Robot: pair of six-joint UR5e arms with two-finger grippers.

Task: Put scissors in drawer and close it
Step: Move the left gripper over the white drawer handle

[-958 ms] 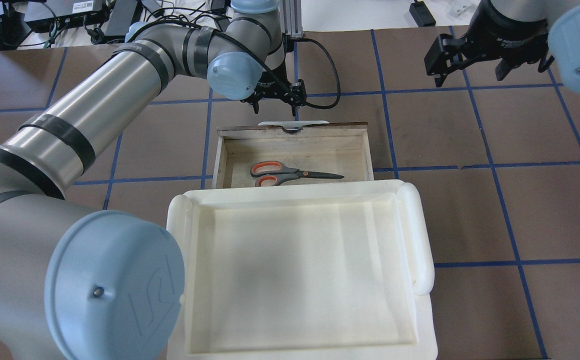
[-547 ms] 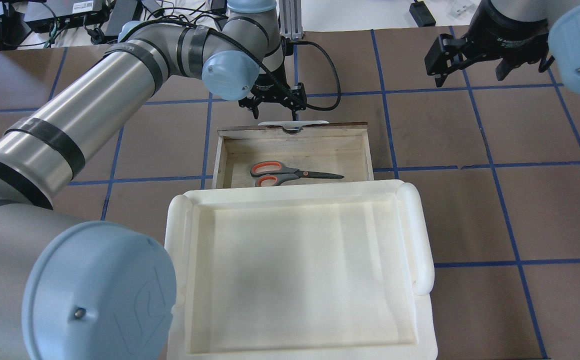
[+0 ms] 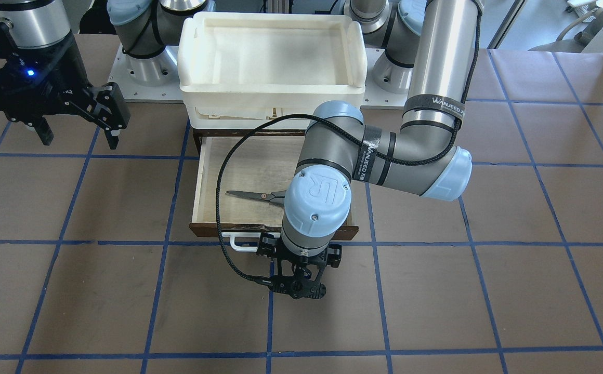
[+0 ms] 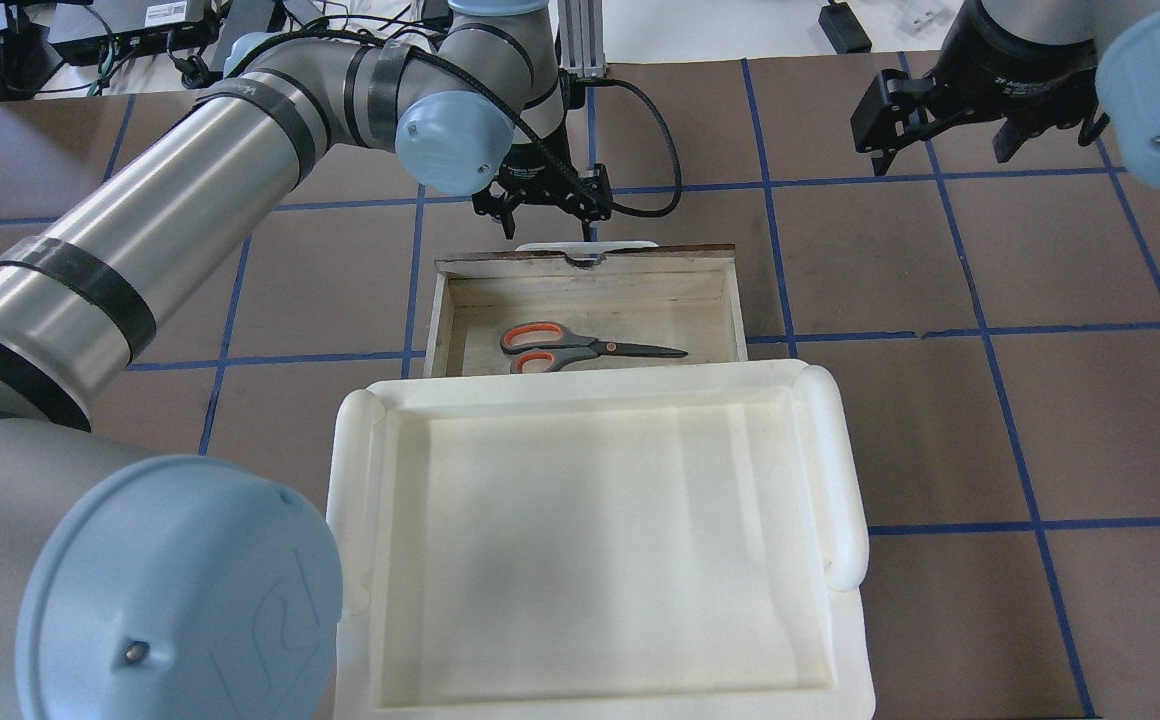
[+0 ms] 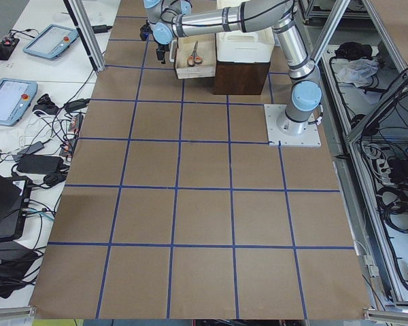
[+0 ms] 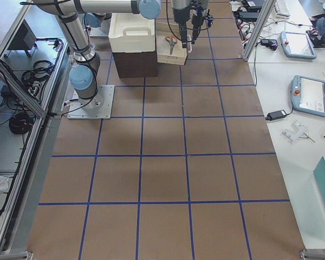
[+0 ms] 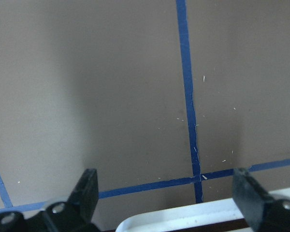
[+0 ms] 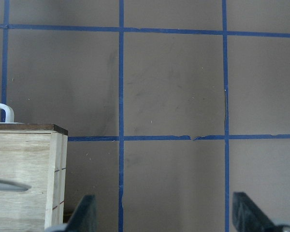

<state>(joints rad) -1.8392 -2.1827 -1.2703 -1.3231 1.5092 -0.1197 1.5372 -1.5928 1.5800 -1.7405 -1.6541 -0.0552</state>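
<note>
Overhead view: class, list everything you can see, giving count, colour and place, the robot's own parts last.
drawer: one, pale wood with dark front, pulled out
handle: one, white, on the drawer's front
scissors: one, grey and orange handles, inside the drawer
tray: one, white, nearer the robot, above drawer level
table: one, brown with blue grid lines
left claw: one, black, open, just beyond the handle
right claw: one, black, open, over the table's right side
</note>
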